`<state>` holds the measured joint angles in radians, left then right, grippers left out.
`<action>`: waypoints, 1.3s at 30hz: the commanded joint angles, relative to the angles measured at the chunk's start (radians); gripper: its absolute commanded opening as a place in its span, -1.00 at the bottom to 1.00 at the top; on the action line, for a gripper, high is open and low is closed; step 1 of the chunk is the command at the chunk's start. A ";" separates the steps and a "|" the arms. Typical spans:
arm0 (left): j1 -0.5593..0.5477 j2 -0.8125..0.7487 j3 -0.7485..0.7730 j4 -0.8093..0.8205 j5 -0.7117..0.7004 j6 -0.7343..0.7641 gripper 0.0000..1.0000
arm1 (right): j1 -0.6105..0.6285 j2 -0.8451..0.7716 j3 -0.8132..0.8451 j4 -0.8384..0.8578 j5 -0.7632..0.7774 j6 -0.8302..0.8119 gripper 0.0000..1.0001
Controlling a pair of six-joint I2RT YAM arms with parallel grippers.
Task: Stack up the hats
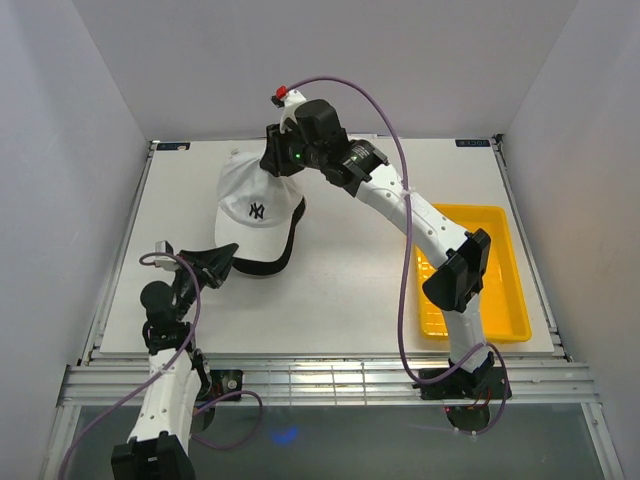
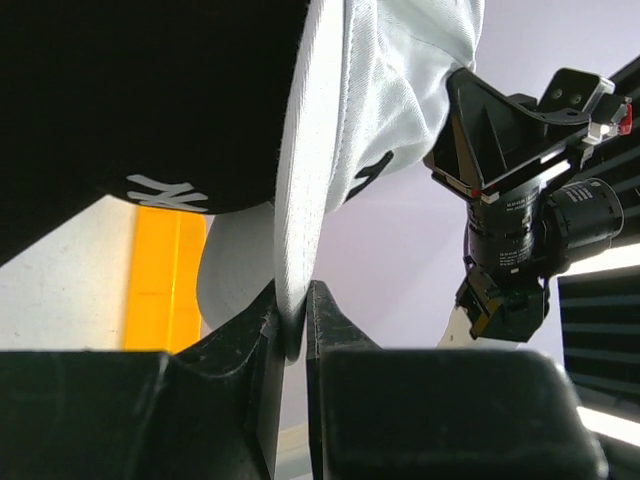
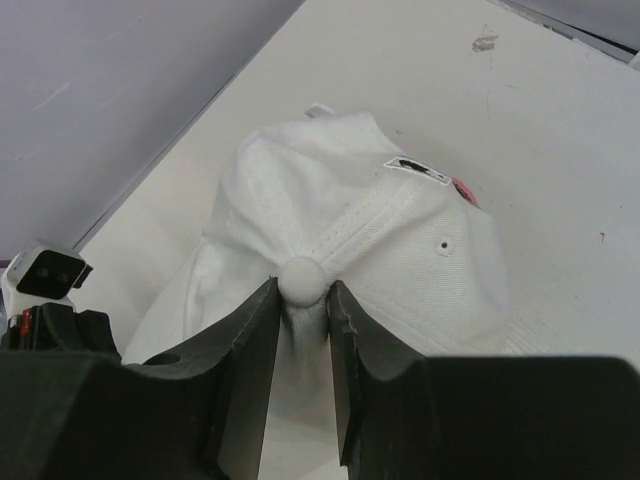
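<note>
The white cap [image 1: 255,205] with the dark NY mark is held up over the back left of the table, above a black cap [image 1: 281,258] whose brim sticks out beneath it. My left gripper [image 1: 218,262] is shut on the white cap's brim [image 2: 300,230]. The black cap [image 2: 150,100] fills the upper left of the left wrist view. My right gripper [image 1: 280,160] is shut on the white cap's crown [image 3: 400,230], pinching the fabric just below the top button [image 3: 302,280]. A sliver of pink [image 3: 463,191] shows at the cap's far edge. The tan cap is hidden.
A yellow mesh tray [image 1: 507,315] stands at the right side of the table and also shows in the left wrist view [image 2: 165,270]. White walls close in the table on the left, back and right. The right arm reaches across the table's middle.
</note>
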<state>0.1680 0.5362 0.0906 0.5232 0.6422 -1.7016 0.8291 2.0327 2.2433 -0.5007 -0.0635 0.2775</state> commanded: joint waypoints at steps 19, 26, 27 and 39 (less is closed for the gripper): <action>0.002 -0.030 -0.137 -0.058 -0.062 -0.049 -1.00 | 0.007 0.027 0.019 0.013 0.001 -0.034 0.14; 0.002 -0.050 -0.155 -0.136 -0.093 -0.056 -1.00 | 0.005 0.020 0.009 0.013 0.014 -0.043 0.37; 0.002 -0.050 -0.157 -0.140 -0.095 -0.056 -1.00 | 0.007 0.017 0.006 0.014 0.025 -0.044 0.41; 0.002 -0.012 -0.131 -0.308 -0.093 0.006 -1.00 | -0.047 -0.019 -0.027 0.059 -0.039 0.035 0.62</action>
<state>0.1680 0.5034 0.0566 0.3508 0.5907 -1.7355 0.8055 2.0621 2.2261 -0.5030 -0.0677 0.2817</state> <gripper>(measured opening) 0.226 0.804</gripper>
